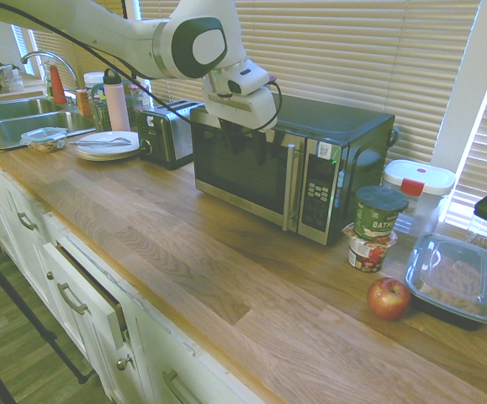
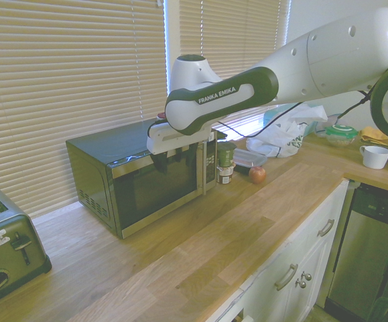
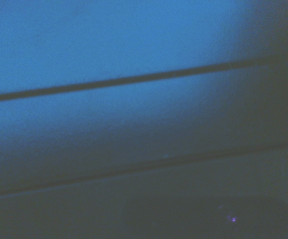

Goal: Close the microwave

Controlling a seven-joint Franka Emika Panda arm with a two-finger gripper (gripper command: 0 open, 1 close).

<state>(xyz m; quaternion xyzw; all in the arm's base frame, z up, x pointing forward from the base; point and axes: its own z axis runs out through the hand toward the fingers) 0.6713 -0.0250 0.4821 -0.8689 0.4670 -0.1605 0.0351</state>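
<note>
One arm: white Franka reaching over the bench, its end effector pressed up at the top front of the microwave.
End effector state: dark fingers hang down over the upper edge of the door glass; spread or pressed together, I cannot tell from either side view.
Wrist view: just a dim blue blur crossed by dark lines, very close to a surface, nothing readable.
Door: looks flush with the steel front in both exterior views, no gap showing at the handle side, so my call is the close is essentially done.
Doing it well: keep the push square to the glass and near the handle side, gentle and steady so the box doesn't slide back, then back straight off.
Microwave look: big black box, stainless front, dark glass door, vertical silver bar handle, button panel on the right.
Microwave place: on the bench against the blinds, between the toaster and the stacked cups.
</note>
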